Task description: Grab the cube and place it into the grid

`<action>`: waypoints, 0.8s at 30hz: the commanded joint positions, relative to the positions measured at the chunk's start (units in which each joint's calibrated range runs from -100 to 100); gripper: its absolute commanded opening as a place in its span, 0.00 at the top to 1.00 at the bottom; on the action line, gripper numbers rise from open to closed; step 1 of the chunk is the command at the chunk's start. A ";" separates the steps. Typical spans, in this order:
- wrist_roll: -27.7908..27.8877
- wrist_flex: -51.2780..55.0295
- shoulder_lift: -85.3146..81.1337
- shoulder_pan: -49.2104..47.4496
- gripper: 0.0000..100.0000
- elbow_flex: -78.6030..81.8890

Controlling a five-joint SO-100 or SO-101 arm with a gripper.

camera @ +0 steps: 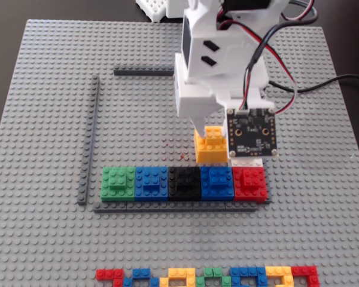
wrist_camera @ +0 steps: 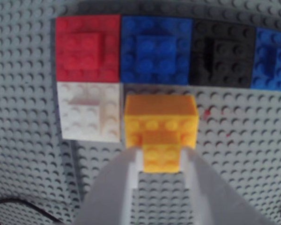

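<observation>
My gripper [camera: 208,133] is shut on the top stud block of a yellow cube [camera: 210,148]. In the wrist view the two white fingers [wrist_camera: 126,183] pinch that yellow cube [wrist_camera: 160,126] from both sides, with the gripper [wrist_camera: 161,157] over it. The cube is directly behind the right blue cube [camera: 217,182] and beside a white cube [wrist_camera: 90,110]. I cannot tell whether it touches the grey baseplate [camera: 42,119]. A row of green [camera: 118,182], blue [camera: 151,182], black [camera: 185,182], blue and red [camera: 249,182] cubes stands in front.
Dark grey strips frame the grid: one at the left [camera: 90,140], one at the back [camera: 143,72], one in front [camera: 173,207]. Loose coloured bricks [camera: 209,276] lie along the front edge. Cables [camera: 311,84] run off to the right.
</observation>
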 commanded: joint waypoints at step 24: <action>-1.47 -2.52 0.56 -1.23 0.96 -1.88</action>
